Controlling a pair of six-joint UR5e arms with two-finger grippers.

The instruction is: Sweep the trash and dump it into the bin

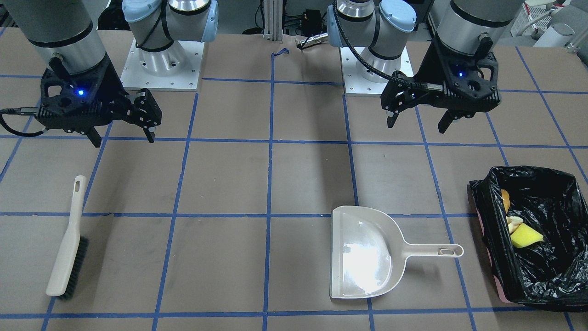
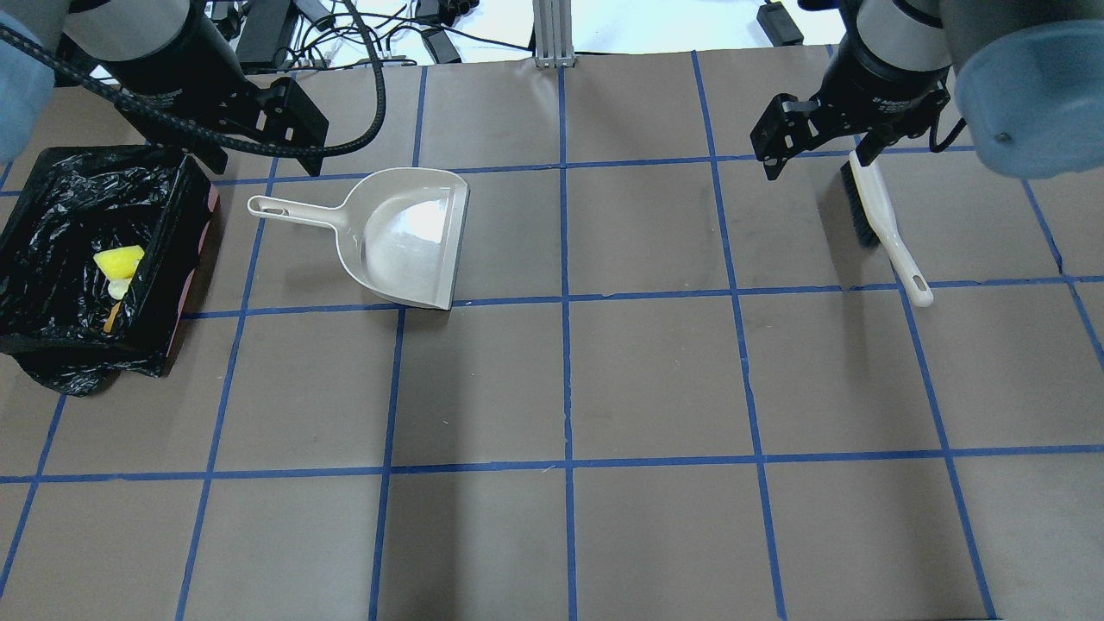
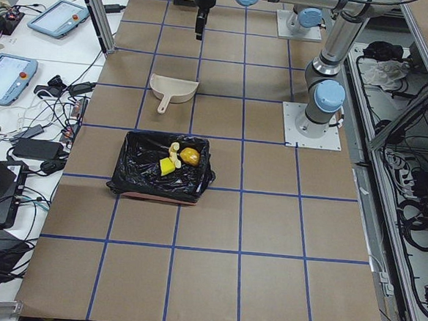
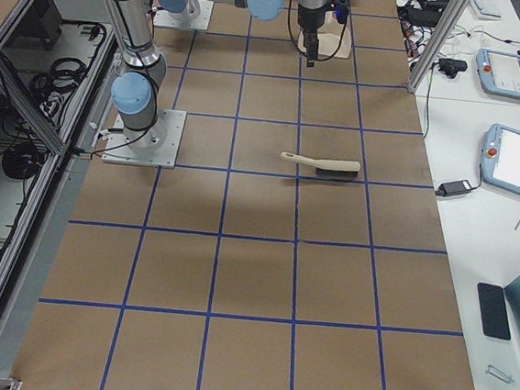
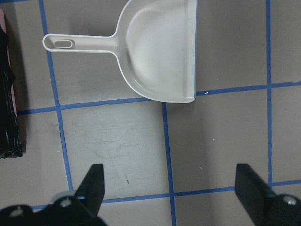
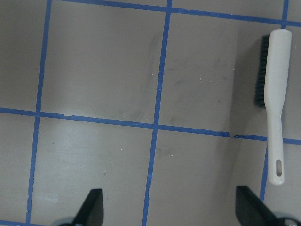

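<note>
The trash lies inside the bin [image 1: 546, 276], which is lined with a black bag. It is a yellow sponge [image 1: 526, 236], a pale curved piece [image 1: 514, 223] and a round orange-yellow piece [image 3: 190, 157]. From overhead the sponge [image 2: 119, 259] shows inside the bin. The beige dustpan [image 1: 367, 250] rests flat and empty beside the bin. A white brush [image 1: 69, 239] lies on the right side of the table. My left gripper [image 1: 418, 123] hangs open above the table behind the dustpan [image 5: 160, 52]. My right gripper [image 1: 123, 137] hangs open near the brush [image 6: 275, 94], holding nothing.
The table is brown paper with a blue tape grid. The arm bases [image 1: 161, 64] stand at the robot's edge. Tablets and cables [image 3: 14, 73] lie on side benches beyond the table ends.
</note>
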